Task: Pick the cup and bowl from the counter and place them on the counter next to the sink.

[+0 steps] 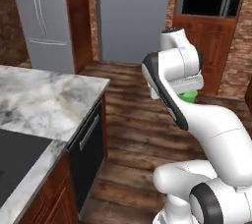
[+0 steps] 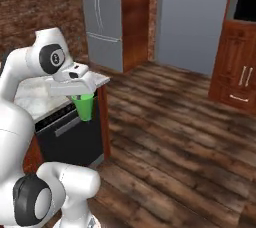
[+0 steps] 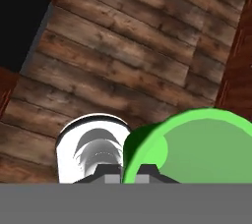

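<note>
The small bright green cup [image 2: 85, 106] hangs in the air over the wooden floor, just off the end of the marble counter [image 2: 30, 99]. My gripper [image 2: 82, 97] is shut on its rim from above. In the left base view a sliver of the cup [image 1: 189, 96] peeks out behind my forearm, to the right of the counter [image 1: 44, 100]. In the hand view the cup's [image 3: 197, 149] open mouth is close up at lower right, with the gripper [image 3: 123, 171] clamped on its rim. The bowl is out of view.
A black rectangular patch [image 1: 15, 161] is set into the counter's near end. A black dishwasher front [image 1: 86, 152] sits under the counter. A steel fridge [image 1: 42, 16] stands at the back left and wood cabinets with an oven [image 1: 209, 2] at the right. Between them is open plank floor [image 2: 170, 142].
</note>
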Robot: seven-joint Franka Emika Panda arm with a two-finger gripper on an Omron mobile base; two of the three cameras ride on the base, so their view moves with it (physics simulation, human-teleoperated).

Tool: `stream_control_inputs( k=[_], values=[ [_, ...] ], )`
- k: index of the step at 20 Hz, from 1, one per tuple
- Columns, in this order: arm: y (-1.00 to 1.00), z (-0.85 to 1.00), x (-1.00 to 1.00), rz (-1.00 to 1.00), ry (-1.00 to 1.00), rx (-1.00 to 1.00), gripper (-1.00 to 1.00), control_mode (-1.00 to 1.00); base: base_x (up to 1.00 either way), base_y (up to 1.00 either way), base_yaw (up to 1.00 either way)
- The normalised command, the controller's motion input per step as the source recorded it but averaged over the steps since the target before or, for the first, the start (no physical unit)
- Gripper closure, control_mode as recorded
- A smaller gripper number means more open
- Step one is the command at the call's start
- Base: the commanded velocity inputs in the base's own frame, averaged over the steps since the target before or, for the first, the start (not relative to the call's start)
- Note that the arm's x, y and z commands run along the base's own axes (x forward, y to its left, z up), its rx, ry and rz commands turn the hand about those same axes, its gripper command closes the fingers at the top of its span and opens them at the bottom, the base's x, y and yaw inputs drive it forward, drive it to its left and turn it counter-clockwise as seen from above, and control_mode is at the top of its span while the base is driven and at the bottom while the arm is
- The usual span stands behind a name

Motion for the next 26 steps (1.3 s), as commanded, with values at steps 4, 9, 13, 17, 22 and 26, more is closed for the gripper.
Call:
stream_control_inputs(
  k=[4, 9, 13, 17, 22, 26],
  values=[
    [0.00, 0.00, 0.00, 0.00, 0.00, 0.00, 1.00, 1.00, -0.11, -0.32, 0.87],
    [0.00, 0.00, 0.00, 0.00, 0.00, 0.00, 1.00, 1.00, -0.11, -0.43, 0.84],
    [0.00, 0.00, 0.00, 0.00, 0.00, 0.00, 1.00, 1.00, 0.03, -0.55, 0.75],
    [0.00, 0.00, 0.00, 0.00, 0.00, 0.00, 1.00, 1.00, 0.83, -0.77, 0.25],
    [0.00, 0.00, 0.00, 0.00, 0.00, 0.00, 1.00, 1.00, 1.00, -0.96, 0.00],
    [0.00, 0.00, 0.00, 0.00, 0.00, 0.00, 1.00, 1.00, 0.87, -0.72, 0.04]
  ],
)
